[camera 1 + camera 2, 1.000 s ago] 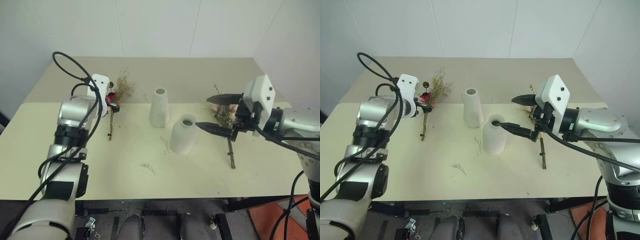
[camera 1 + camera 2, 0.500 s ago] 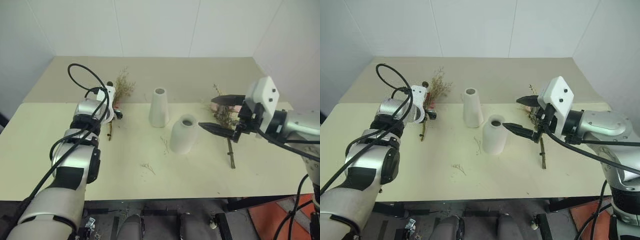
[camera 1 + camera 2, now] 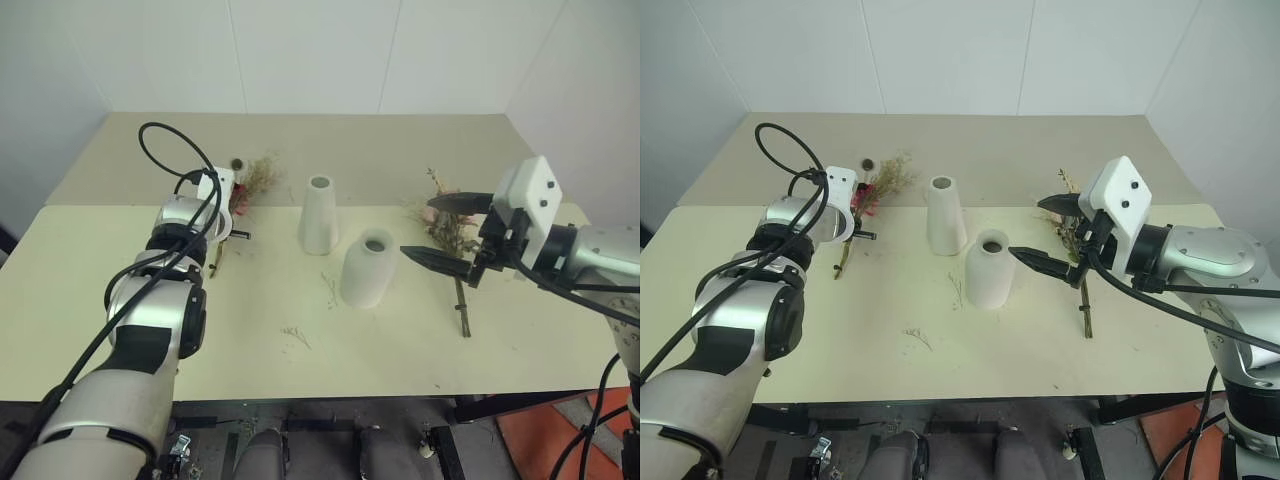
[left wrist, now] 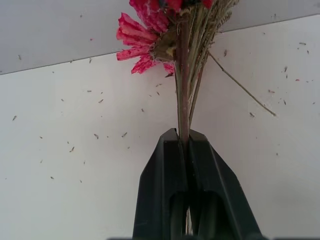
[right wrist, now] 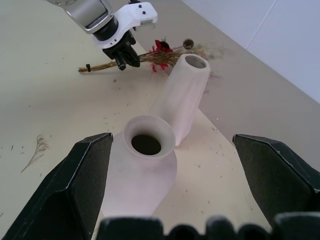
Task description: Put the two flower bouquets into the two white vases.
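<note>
Left hand [image 4: 182, 145] is clamped tight on the stems of the dried-grass bouquet [image 3: 872, 190] with its red flower, at the table's [image 3: 300, 370] left side. Right hand [image 3: 1045, 232] hovers wide open, holding nothing, just right of the round vase [image 3: 988, 268]. The tall vase [image 3: 945, 215] stands behind it; the rose bouquet [image 3: 452, 240] lies beneath the right hand.

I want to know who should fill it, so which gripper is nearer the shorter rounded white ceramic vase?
Right. The right gripper hovers open just beside the shorter rounded white ceramic vase; the left gripper is far off, shut on the dried grass bouquet.
</note>
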You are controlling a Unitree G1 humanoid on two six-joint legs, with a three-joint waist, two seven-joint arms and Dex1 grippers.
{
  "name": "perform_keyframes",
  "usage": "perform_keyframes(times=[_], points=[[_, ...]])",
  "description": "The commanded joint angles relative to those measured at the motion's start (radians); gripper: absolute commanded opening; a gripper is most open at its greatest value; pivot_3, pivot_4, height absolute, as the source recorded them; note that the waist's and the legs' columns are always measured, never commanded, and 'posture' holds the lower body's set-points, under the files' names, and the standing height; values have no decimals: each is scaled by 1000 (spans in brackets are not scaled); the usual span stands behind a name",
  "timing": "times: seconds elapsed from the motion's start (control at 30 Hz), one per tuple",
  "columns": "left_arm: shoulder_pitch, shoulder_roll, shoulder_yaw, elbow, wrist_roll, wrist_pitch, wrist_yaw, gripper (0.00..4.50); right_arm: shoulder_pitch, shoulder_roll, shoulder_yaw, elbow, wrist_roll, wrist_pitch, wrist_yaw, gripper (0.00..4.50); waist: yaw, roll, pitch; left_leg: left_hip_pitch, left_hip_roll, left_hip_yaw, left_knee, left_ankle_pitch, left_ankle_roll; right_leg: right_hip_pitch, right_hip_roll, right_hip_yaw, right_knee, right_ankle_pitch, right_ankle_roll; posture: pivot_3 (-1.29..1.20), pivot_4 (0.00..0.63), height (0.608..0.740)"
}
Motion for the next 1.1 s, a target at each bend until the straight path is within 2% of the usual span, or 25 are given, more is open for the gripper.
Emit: perform_keyframes(times=[0.03,0.13,0.33,0.47,0.57,0.67,0.9,1.1], points=[[-45,20,39,-4,-9,-53,27,30,5,-7,-40,-30,6,-7,-12,4500,0,0,0,0,0,0,0,0,0,0,0,0,0,0,0,0,150,740],[-49,22,105,-27,-52,-149,49,30,15,-8,-43,-33,1,-12,-13,4500,0,0,0,0,0,0,0,0,0,0,0,0,0,0,0,0,150,740],[-79,-35,267,-60,-179,-506,48,30,29,-4,-54,-39,-12,-18,-35,4500,6,0,0,-1,0,0,0,0,0,0,-1,0,0,0,0,0,150,740],[-97,-88,336,-64,-254,-778,-96,30,54,6,-66,-64,-11,-13,-63,4500,19,0,0,-2,0,0,0,0,0,0,-1,-1,0,1,1,0,150,740],[-115,-121,408,-44,-340,-882,-209,30,79,16,-84,-101,-1,2,-96,4500,20,0,0,-2,-1,1,0,0,0,0,-1,0,-1,1,1,0,150,740],[-134,-149,484,-18,-424,-935,-276,30,114,19,-113,-143,15,19,-128,4500,20,0,0,-2,-1,1,0,0,0,0,-1,-1,-1,1,1,0,150,740],[-175,-184,687,26,-662,-889,-444,30,231,11,-207,-236,39,60,-174,4500,18,0,0,-1,-1,0,1,0,0,1,-1,-1,-1,1,2,0,150,740],[-184,-208,690,57,-678,-869,-517,30,303,28,-242,-290,53,73,-219,4500,18,0,0,-1,-1,0,1,0,0,2,-1,-1,-1,1,2,0,150,740]])
